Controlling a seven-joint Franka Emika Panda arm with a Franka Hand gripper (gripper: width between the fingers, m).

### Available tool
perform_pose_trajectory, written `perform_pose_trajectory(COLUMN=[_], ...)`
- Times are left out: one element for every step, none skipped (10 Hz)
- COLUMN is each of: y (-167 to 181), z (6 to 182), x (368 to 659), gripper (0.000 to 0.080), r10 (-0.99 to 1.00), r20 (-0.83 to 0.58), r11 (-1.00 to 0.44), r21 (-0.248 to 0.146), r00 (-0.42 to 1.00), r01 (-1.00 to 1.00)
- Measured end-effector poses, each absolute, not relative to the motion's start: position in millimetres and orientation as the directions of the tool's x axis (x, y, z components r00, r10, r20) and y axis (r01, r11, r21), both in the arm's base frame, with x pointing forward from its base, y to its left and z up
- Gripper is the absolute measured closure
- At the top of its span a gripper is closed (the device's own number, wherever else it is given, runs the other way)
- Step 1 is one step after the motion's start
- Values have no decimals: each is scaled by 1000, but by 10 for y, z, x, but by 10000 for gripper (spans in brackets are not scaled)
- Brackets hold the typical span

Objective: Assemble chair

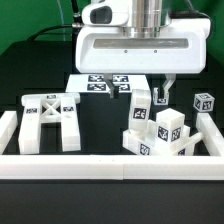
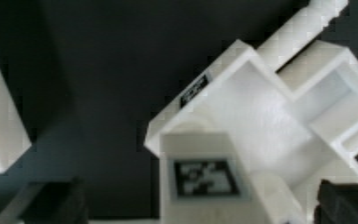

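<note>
Jaws are spread wide, though not fully, nothing held, hovering over the pile of chair parts point(image 1: 160, 130) on the exterior view's right side of the table point(image 1: 100, 125). In the wrist view a tagged blocky piece point(image 2: 247, 130) is framed between the fingertips point(image 2: 51, 200), apparently not touched yet. For a clean pick, the jaws should probably be squared to its flat sides and lowered straight, so neighbours aren't nudged.

Count:
- one X-braced frame point(image 1: 50, 120), laid on the exterior view's left
- one small post point(image 1: 205, 101), far right
- one marker board point(image 1: 100, 85), at the far side
- three border rails point(image 1: 110, 165)
- the pile: roughly four pieces, an exact number can't be told
</note>
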State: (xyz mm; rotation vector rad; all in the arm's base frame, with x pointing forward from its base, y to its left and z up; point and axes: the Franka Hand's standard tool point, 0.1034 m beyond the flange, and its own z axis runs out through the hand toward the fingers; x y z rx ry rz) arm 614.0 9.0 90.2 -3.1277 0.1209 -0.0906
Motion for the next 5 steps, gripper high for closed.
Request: perform_pose_trajectory(y=[89, 82, 63, 55, 58], z=[905, 923, 945, 952, 944], x=[6142, 6161, 6192, 6225, 6250], gripper=[151, 151, 151, 151, 151], r10=[-78, -79, -82, -83, -81], r20=[58, 57, 60, 61, 63], r11=[-997, -997, -997, -997, -997], r21=[-13, -14, -15, -15, -14], r00=[995, 995, 995, 995, 995], r01=[-78, -79, -81, -82, -81])
